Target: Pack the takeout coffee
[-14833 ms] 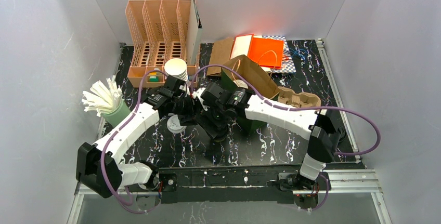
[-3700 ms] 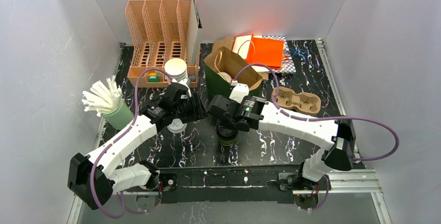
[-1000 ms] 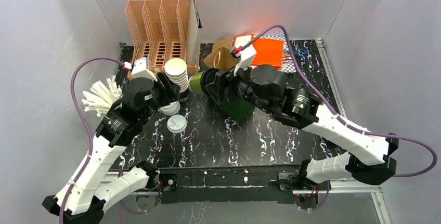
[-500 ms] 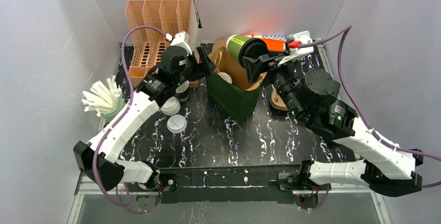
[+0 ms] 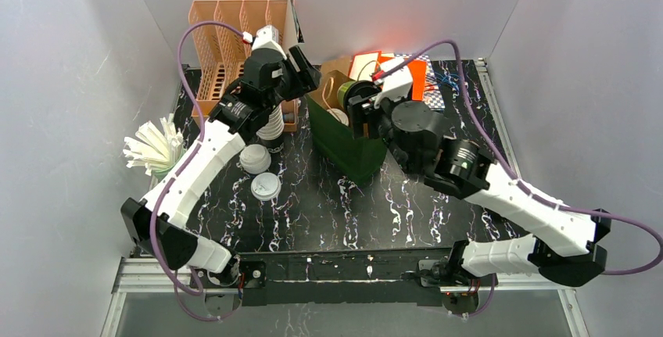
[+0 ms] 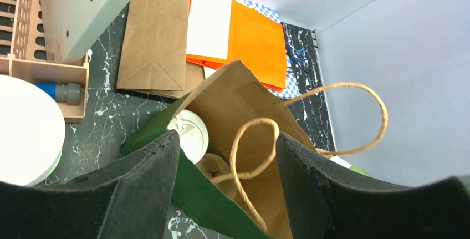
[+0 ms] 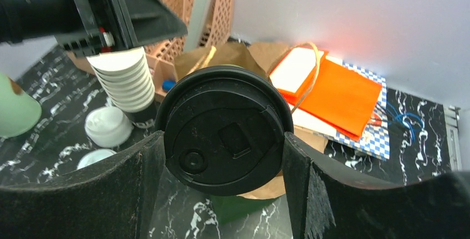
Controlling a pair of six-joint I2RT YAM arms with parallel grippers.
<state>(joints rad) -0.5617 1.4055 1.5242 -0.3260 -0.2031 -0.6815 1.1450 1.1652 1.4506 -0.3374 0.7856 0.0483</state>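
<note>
A white-lidded white cup (image 6: 191,133) stands inside the open paper bag (image 5: 352,153), which is green outside and brown inside; the cup also shows in the top view (image 5: 338,116). My right gripper (image 7: 224,156) is shut on a green cup with a black lid (image 7: 224,128) and holds it tilted over the bag's mouth (image 5: 349,95). My left gripper (image 6: 227,156) is open above the bag's left rim (image 6: 199,194). One twine handle (image 6: 249,139) stands beyond its fingertips. In the top view it (image 5: 303,71) hovers just left of the bag.
A tall stack of nested white cups (image 5: 271,126) stands left of the bag, with loose white lids (image 5: 255,159) in front. A peach organiser rack (image 5: 223,40) is at the back left, straws in a green cup (image 5: 156,149) at the left, and flat orange and brown bags (image 5: 406,71) behind.
My right gripper has brought the green cup up and back, from low in front of the bag to over its mouth. My left gripper has risen and moved well back, to the bag's left rim.
</note>
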